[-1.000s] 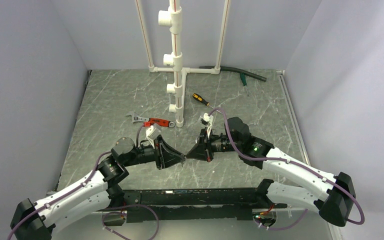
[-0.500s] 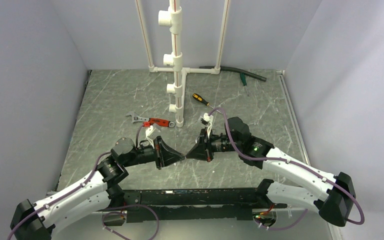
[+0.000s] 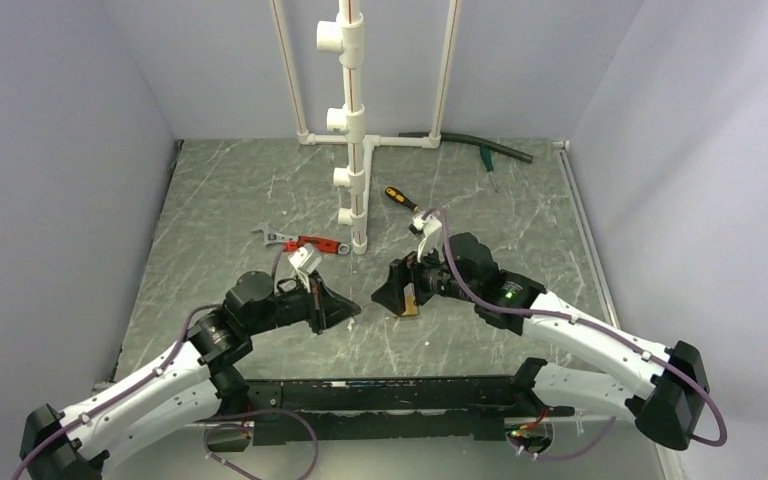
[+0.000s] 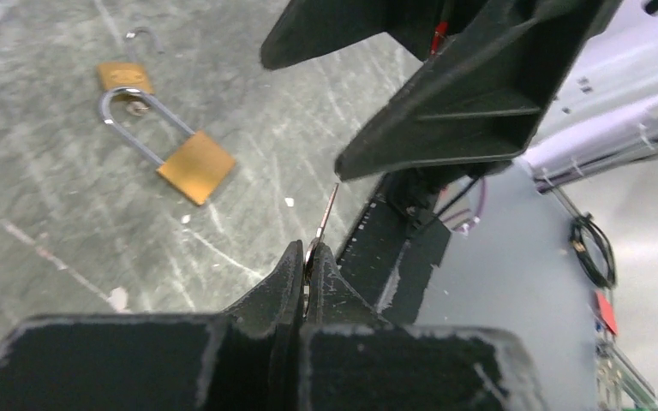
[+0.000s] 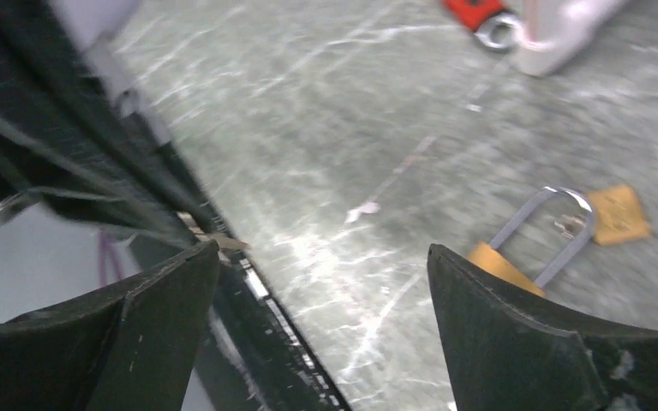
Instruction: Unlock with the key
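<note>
A thin silver key (image 4: 326, 216) sticks out from between the tips of my left gripper (image 4: 308, 253), which is shut on it well above the table. On the table beyond lie a larger brass padlock (image 4: 195, 165) and a smaller one (image 4: 124, 77). My right gripper (image 5: 323, 248) stands wide open with nothing between its fingers. Its black fingers (image 4: 445, 111) hang just past the key's tip. The larger padlock (image 5: 497, 264) sits close by the right finger, the smaller one (image 5: 619, 214) behind it. From above, the left gripper (image 3: 357, 312) and right gripper (image 3: 392, 290) face each other, slightly apart.
A red-handled wrench (image 3: 305, 242) and a black-and-orange screwdriver (image 3: 400, 198) lie either side of the white pipe stand (image 3: 352, 130). A black hose (image 3: 470, 145) and a green-handled tool (image 3: 485, 158) rest at the back. The black base rail (image 3: 380, 395) runs along the near edge.
The two grippers' tips were touching. The right gripper has since opened wide and moved toward the far wall. The left gripper has shifted slightly left, shut on the key.
</note>
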Robot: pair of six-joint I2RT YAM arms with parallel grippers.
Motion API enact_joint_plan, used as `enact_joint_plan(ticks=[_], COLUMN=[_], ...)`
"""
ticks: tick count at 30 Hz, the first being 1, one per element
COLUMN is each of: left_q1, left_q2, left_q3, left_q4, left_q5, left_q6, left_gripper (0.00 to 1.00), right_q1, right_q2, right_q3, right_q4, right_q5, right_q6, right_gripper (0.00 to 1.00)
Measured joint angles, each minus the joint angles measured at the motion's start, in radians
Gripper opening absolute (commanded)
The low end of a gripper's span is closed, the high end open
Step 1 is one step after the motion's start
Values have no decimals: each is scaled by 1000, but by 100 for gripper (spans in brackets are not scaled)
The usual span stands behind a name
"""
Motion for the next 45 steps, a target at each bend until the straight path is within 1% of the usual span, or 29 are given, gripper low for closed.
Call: enact_joint_plan(ticks=[2,7,10,13,16,20,24,29,36,40,45], left_q1=[0,-1,-1,-1,-1,-1,-1,-1,-1,-1,-1], left_q2=[-3,12,13,11,19,10,-31,-59,-89,-108,-109], left_q3=[30,190,270,327,400,476,487,488,499,499,499], left_q4=[-67,-333,-454,-554,-677,-775,-828,-891,-977,-981,-983], left_q5=[-51,-266,-362,-426,-471,-534,-579,-604,-645,-649,-652], left_q6=[8,0,-1,-6,-8,3,7,2,2,3,3], left_gripper=[0,0,0,0,0,0,0,0,0,0,0], right_q1=[0,1,9,34,57,74,76,79,80,80,80], right_q2=[13,119,210,278,336,422,506,525,570,624,647], right_q3=[9,75,119,124,124,135,164,169,184,210,218], right_q4=[-29,-171,-239,-277,-302,-325,-347,-362,-364,-365,-366], right_q5=[103,385,494,549,568,584,591,590,573,555,555], right_q6=[21,119,187,251,306,347,372,387,385,381,377], right_gripper=[99,100,100,100,100,100,99,97,89,84,75])
